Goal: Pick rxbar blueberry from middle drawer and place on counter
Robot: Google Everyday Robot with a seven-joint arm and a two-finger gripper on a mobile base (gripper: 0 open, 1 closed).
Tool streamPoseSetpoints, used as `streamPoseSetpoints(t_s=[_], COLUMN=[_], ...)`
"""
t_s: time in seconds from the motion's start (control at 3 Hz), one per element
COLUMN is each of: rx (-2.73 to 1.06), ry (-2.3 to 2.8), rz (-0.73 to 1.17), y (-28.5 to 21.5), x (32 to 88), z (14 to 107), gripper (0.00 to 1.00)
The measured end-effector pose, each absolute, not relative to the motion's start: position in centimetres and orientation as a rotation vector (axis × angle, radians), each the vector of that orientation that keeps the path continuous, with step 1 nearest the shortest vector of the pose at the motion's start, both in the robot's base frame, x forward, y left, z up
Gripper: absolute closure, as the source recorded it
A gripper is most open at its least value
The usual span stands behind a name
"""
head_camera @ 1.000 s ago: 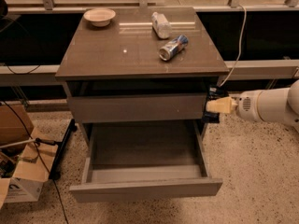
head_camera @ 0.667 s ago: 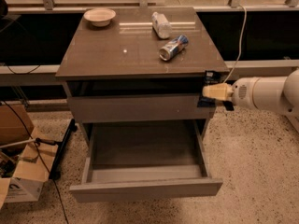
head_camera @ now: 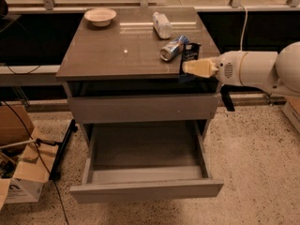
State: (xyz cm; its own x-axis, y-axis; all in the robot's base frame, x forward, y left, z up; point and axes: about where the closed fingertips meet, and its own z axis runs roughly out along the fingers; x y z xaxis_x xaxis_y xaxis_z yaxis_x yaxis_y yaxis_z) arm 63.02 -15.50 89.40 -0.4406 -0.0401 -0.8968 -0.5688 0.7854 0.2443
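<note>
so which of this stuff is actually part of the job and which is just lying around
Job: bar, held by the gripper over the right front edge of the counter; open drawer, nothing in it.

Lying about: bowl, bottle and can on the counter; box on the floor, left.

Robot lab: cables (head_camera: 243, 25), boxes (head_camera: 11, 125), jaws at counter (head_camera: 126, 46)

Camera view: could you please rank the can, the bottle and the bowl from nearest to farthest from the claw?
The claw, at the right front edge of the counter, holds the bar.
1. Can: lying just behind the claw, toward the counter's middle.
2. Bottle: lying farther back.
3. Bowl: far back corner, opposite side.
</note>
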Motion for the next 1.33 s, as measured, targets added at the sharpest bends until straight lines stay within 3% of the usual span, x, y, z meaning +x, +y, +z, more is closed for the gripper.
streamPoseSetpoints(t_s=[1.0,1.33], rx=[-0.565,-0.515], ry=[1.788,1.768], rz=[0.753,0.79], y=[-3.0,-0.3], x=[71.5,75.2], z=[91.1,90.9], gripper=[1.0,0.81])
